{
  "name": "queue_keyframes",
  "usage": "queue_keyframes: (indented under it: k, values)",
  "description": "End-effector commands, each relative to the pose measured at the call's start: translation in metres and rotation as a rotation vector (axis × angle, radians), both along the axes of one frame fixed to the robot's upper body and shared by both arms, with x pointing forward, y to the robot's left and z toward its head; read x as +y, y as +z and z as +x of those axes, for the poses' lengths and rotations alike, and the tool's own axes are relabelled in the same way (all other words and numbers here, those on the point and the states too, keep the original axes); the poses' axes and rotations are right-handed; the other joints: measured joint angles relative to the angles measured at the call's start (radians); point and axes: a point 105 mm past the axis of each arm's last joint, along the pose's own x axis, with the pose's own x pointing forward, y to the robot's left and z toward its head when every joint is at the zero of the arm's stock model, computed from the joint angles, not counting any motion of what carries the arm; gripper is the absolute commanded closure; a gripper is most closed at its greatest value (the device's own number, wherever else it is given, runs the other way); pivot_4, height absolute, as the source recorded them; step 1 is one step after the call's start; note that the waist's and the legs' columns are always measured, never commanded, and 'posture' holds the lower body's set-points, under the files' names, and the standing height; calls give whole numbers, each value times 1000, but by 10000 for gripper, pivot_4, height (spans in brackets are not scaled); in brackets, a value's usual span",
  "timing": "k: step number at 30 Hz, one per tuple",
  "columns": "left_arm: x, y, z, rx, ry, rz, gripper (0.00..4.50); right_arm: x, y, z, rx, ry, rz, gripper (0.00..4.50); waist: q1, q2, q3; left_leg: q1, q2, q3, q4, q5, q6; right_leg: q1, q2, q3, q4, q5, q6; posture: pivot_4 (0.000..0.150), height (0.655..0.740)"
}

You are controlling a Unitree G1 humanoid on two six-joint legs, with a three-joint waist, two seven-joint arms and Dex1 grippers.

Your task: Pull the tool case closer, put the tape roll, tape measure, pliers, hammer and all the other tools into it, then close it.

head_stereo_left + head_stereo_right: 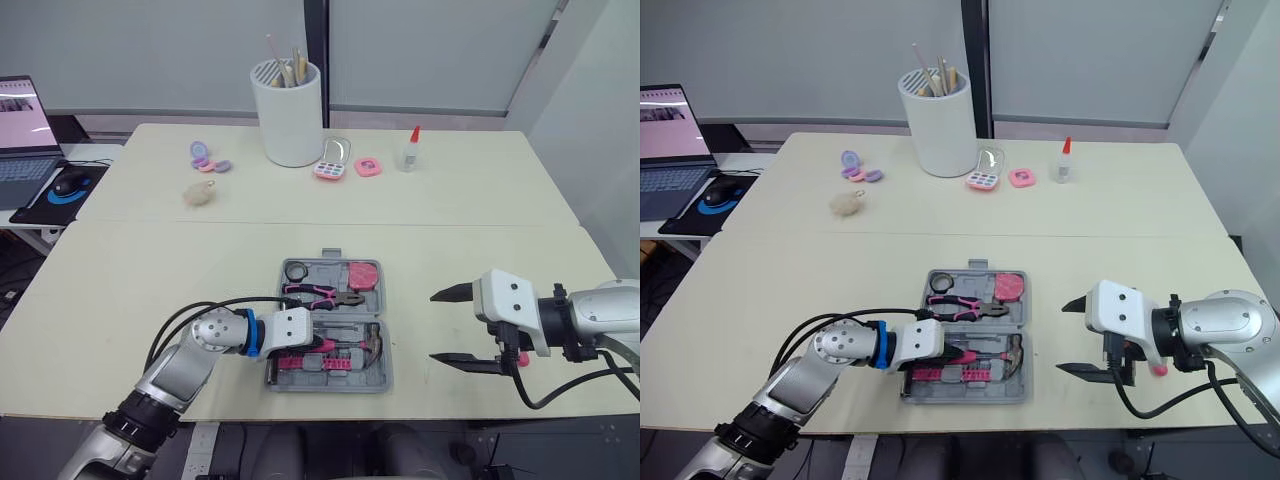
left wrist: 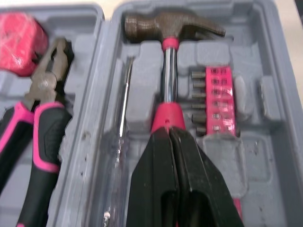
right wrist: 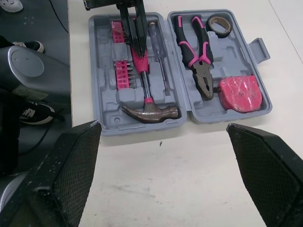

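Observation:
The grey tool case point(image 1: 384, 381) lies open near the table's front edge. Its far half holds the tape roll point(image 1: 297, 270), the pink-handled pliers point(image 1: 322, 294) and the pink tape measure point(image 1: 364, 273). In its near half lie the hammer point(image 2: 169, 56), a clear-handled screwdriver point(image 2: 122, 118) and a pink bit set point(image 2: 218, 104). My left gripper point(image 2: 169, 133) is shut, its tips resting on the hammer's pink handle inside the case. To the right of the case, well above the table, my right gripper point(image 1: 434, 327) stands wide open with nothing in it.
At the back of the table stand a white cylinder point(image 1: 288, 112) with sticks, a glue bottle point(image 1: 411, 148) and small pink and purple items point(image 1: 333, 165). A laptop point(image 1: 25, 125) and mouse point(image 1: 70, 184) sit on a side desk at the far left.

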Motion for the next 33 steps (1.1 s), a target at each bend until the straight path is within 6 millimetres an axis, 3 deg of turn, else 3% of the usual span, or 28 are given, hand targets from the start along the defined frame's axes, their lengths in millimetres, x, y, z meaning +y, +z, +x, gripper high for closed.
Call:
queue_keyframes:
  k: [1,6,11,21,24,29,32,33]
  values:
    - [9,-20,-5,24,6,68,44808,2,6,-2,-27,17,3,0,0,1,-1,0,0,0,0,0,0,0,0,0,0,0,0,1500,7376]
    - [12,-26,-8,38,27,63,44808,1,6,-1,-30,17,-1,0,0,3,-2,3,0,0,0,0,0,3,0,0,0,0,0,1500,7376]
    - [15,-14,-10,27,49,-4,44808,0,8,0,-44,11,-2,0,-3,4,-3,4,1,-1,0,0,0,5,0,0,0,0,0,1500,7376]
    - [59,61,-1,-59,177,-267,44808,-6,18,13,-124,-67,48,0,-4,4,-2,3,1,-2,0,0,0,4,-3,-2,0,0,0,1500,7376]
    - [88,75,1,-66,305,-307,44808,-20,24,21,-160,-169,78,0,-3,3,-2,2,0,-1,0,0,0,4,-5,-2,-1,0,0,1500,7376]
    - [165,75,-4,-88,679,-349,44808,-76,19,28,-208,-410,48,0,-4,3,-2,2,0,-1,-1,0,0,3,-5,-2,-3,0,1,1500,7376]
    - [189,66,-19,-62,811,-373,38896,-108,13,24,-197,-525,32,0,-3,3,-2,2,0,0,-1,0,0,4,-5,-2,-3,-1,1,1500,7376]
    - [198,57,-32,-37,868,-380,35810,-126,6,18,-167,-577,9,0,-3,3,-2,2,0,0,-1,0,0,4,-6,-1,-4,-1,1,1500,7376]
